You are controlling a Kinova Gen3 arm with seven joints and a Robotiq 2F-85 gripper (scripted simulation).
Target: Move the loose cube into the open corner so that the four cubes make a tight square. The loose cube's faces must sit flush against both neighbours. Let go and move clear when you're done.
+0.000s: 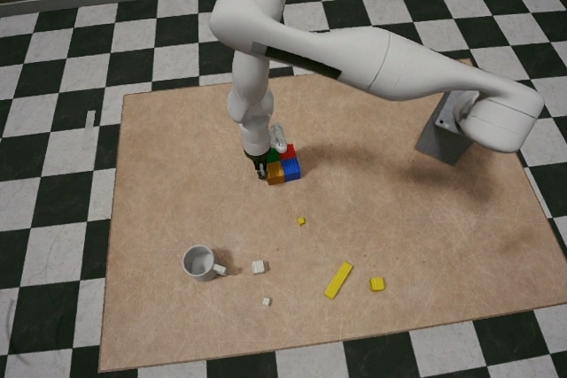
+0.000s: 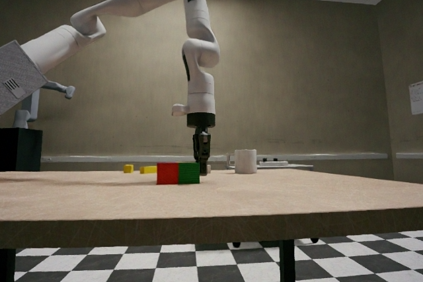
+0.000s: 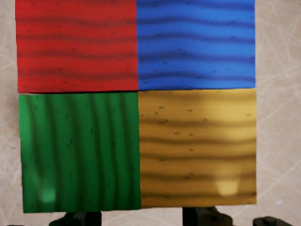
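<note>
Four cubes form a two-by-two square on the counter point(image 1: 182, 209) point(image 2: 307, 197): green point(image 1: 273, 155) point(image 2: 188, 173) point(image 3: 81, 153) beside orange point(image 1: 275, 173) point(image 3: 198, 148), red point(image 1: 288, 151) point(image 2: 167, 173) point(image 3: 77, 44) beside blue point(image 1: 291, 168) point(image 3: 196, 44). A thin dark seam separates green from red. The hand point(image 1: 261, 173) point(image 2: 203, 171) point(image 3: 141, 210), partly open and holding nothing, is beside the green and orange cubes.

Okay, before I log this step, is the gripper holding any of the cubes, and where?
No, nothing is held; the gripper stands open beside the cube square.
</note>
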